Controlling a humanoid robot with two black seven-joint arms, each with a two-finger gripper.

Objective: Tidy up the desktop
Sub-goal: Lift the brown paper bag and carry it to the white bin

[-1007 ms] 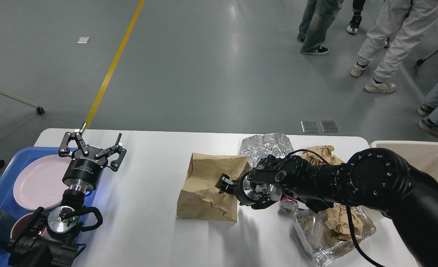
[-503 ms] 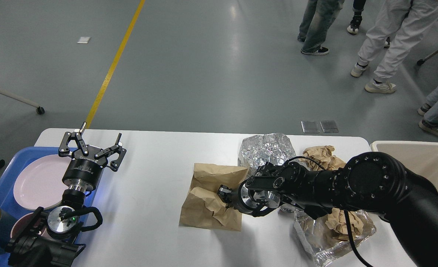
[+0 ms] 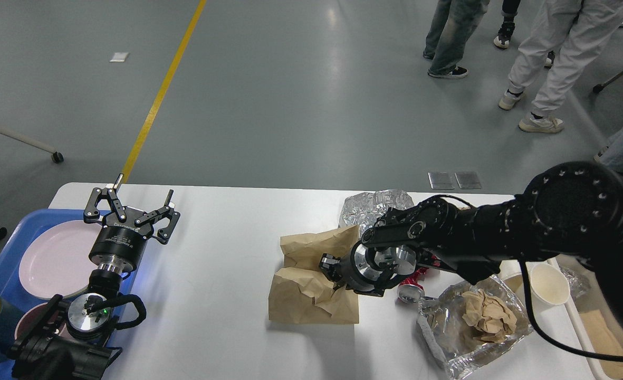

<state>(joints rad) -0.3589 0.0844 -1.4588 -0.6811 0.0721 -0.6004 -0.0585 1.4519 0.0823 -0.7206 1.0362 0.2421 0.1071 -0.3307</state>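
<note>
Head view shows us partway through clearing litter from the large white rectangular counter (image 3: 221, 316), which fills the lower part of the frame. Our right end effector (image 3: 331, 270) reaches in from the right, its black arm stretched leftward and low, wrist turned so the fingers point mostly down into the crumpled brown paper bag (image 3: 311, 285). The fingers look pinched on a fold of that bag, though they are small and dark, so we judge this rather than see it plainly. Just right of the bag lie a crushed red can (image 3: 410, 291) and an open silver foil wrapper holding crumpled brown paper (image 3: 475, 322); a ball of silver foil (image 3: 374, 208) sits behind.

We judge that the next move calls for lifting the bag clear and carrying it right toward the beige plastic bin (image 3: 606, 327) holding a flat piece of brown paper.

Our left end effector (image 3: 132, 203) is held level over the counter's left edge, fingers spread apart and empty, beside the blue plastic tray (image 3: 5, 248) bearing a pink round plate (image 3: 58, 258).
</note>
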